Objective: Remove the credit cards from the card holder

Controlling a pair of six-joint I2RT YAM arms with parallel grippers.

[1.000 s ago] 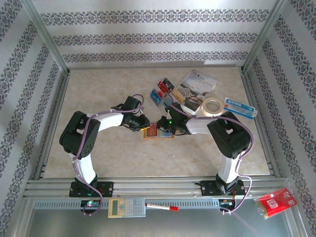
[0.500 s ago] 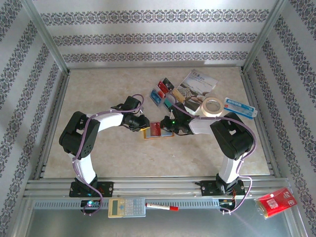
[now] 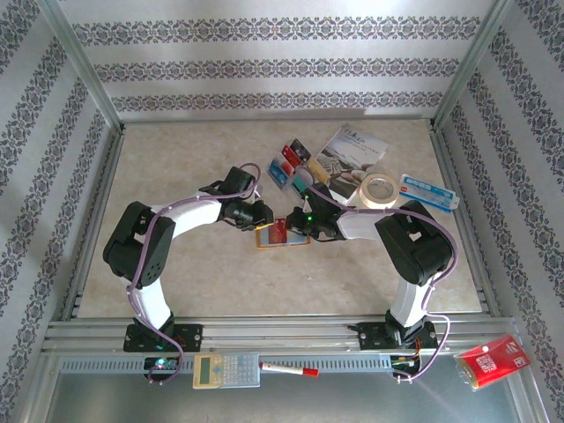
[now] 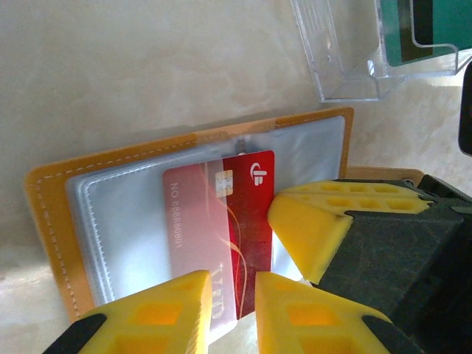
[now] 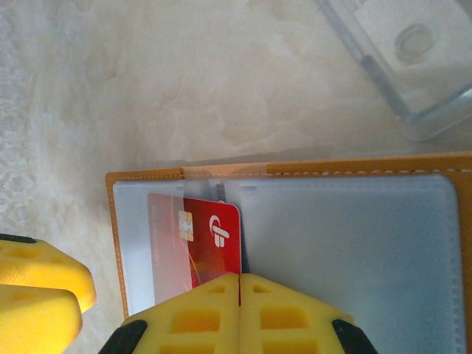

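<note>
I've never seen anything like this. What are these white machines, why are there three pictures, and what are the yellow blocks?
These are two robot arms bolted at the near edge of a table. Each ends in a two-finger gripper. The wide picture comes from a fixed camera above and behind them. The two close-ups come from small cameras on the wrists, and the yellow pads are the fingers.

On the table lie an open orange card holder, loose cards, a brochure and a tape roll.

The right gripper is shut on a red card that is partly out of its clear sleeve. The left gripper sits at the holder's edge, fingers partly open. I cannot tell whether it pinches anything.
</note>
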